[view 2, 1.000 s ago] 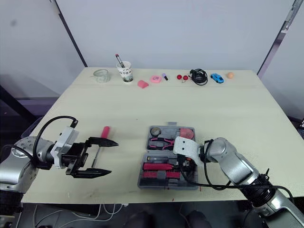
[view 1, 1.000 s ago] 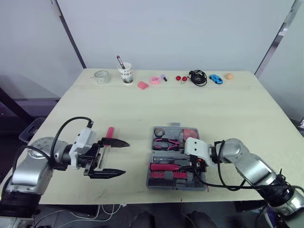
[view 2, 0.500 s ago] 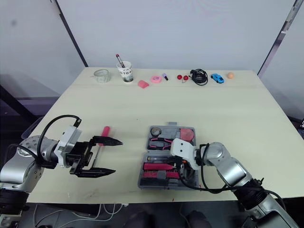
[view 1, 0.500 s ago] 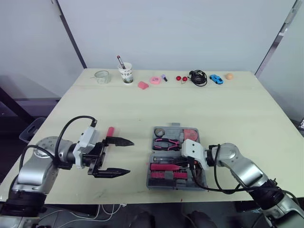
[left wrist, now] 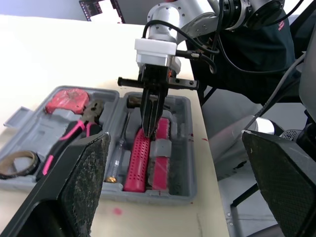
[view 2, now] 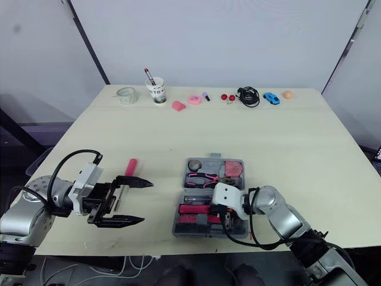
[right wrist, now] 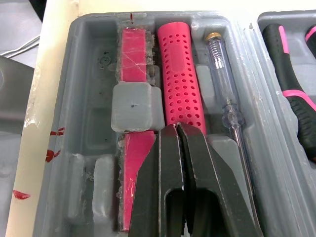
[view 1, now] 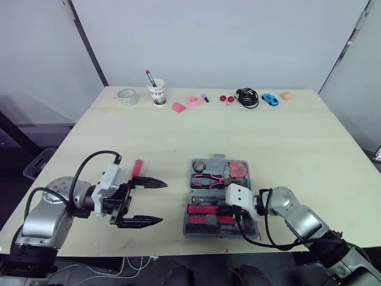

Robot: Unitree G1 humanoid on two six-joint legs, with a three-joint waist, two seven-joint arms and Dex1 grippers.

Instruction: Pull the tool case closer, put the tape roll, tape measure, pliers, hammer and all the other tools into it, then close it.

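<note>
The grey plastic tool case (view 1: 189, 230) lies open near the front edge of the pale table (view 1: 268, 137), its lid flat so that every moulded slot faces up. The far half of the case holds the dark tape roll (view 1: 199, 165), the round red tape measure (view 1: 239, 169) and the pink-and-black pliers (view 1: 209, 179). In the near half, the hammer with the pink perforated grip (right wrist: 180, 84) lies beside a clear-handled tester screwdriver (right wrist: 223, 81).

The right hand (right wrist: 176, 130) reaches down into that near half with its two black fingers pressed together and nothing between them. The tips rest at the end of the hammer grip, which looks more like a push to seat the hammer in its recess than a grasp.

Left of the case and well apart from it, a pink-handled tool with a thin metal shaft (view 1: 137, 167), probably a screwdriver, lies on the table, its shaft running toward the left hand (view 1: 163, 202). That hand hovers with its fingers spread wide and pointing toward the case, too high above the table to close on this tool. By my reading, it is the piece left to pack before the lid can come down.
</note>
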